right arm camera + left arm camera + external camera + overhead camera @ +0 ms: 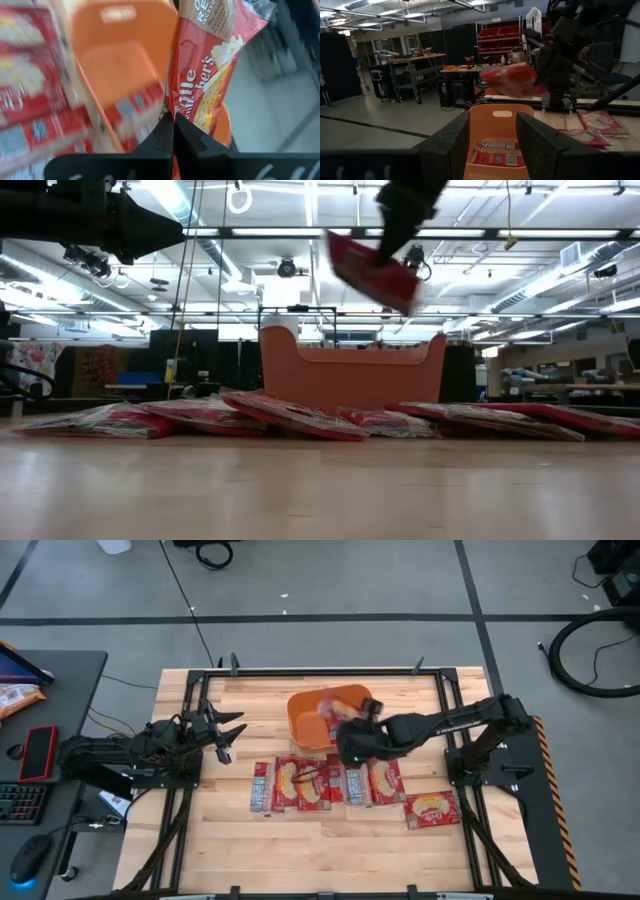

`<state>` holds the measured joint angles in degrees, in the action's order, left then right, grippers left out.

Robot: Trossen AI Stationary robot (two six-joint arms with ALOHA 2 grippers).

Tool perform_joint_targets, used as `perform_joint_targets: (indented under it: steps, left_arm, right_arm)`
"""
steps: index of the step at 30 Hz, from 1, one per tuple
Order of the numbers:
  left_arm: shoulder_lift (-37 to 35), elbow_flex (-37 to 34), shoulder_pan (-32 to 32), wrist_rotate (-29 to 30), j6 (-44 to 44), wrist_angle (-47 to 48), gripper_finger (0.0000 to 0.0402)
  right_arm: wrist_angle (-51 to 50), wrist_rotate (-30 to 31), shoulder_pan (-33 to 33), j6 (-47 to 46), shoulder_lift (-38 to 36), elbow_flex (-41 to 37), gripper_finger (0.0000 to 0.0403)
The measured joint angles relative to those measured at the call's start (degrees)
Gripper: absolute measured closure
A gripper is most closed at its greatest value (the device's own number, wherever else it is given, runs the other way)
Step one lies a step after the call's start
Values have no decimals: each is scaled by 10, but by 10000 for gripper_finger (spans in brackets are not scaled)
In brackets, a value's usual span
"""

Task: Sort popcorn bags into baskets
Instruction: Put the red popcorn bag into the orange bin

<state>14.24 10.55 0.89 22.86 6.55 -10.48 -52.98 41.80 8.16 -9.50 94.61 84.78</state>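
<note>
The orange basket (312, 730) stands at the table's far middle; two popcorn bags lie flat on its floor. My right gripper (343, 726) is above the basket, shut on another red popcorn bag (372, 272). Several more bags (300, 783) lie flat in a row on the table near the basket, and one (432, 808) lies apart toward the right. My left gripper (226, 736) waits open to the left of the basket, pointing at it. My right gripper pinches the popcorn bag between its two fingers at one edge (176, 107), coming from above. The bag (205, 65) is lifted clear and tilted, held high over the basket (350, 375).
Black frame rails (300, 671) run along the table's far, left and right sides. A desk with a keyboard and mouse (30, 860) stands off the table's left. Bare wood (330, 850) lies between the row of bags and the near edge.
</note>
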Motion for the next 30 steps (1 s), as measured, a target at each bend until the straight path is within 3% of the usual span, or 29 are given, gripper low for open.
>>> perform_joint_targets:
  steps: [5, 10, 14, 19, 24, 30]
  left_arm:
    - [0, 0, 0, 0, 1, 0, 237]
    - [0, 0, 0, 0, 1, 0, 237]
    - [0, 0, 0, 0, 2, 1, 237]
    - [0, 0, 0, 0, 2, 1, 237]
    - [0, 0, 0, 0, 2, 1, 237]
    - [0, 0, 0, 0, 2, 1, 237]
  right_arm:
    - [125, -30, -43, 152, 0, -29, 394]
    - [170, -89, -92, 215, 0, -72, 380]
    - [188, -152, -132, 199, 0, -107, 353]
    - [153, -162, -145, 162, 0, -115, 304]
    - [101, -156, -110, 126, 0, -79, 282]
    - [75, -194, -49, 23, -1, -71, 281]
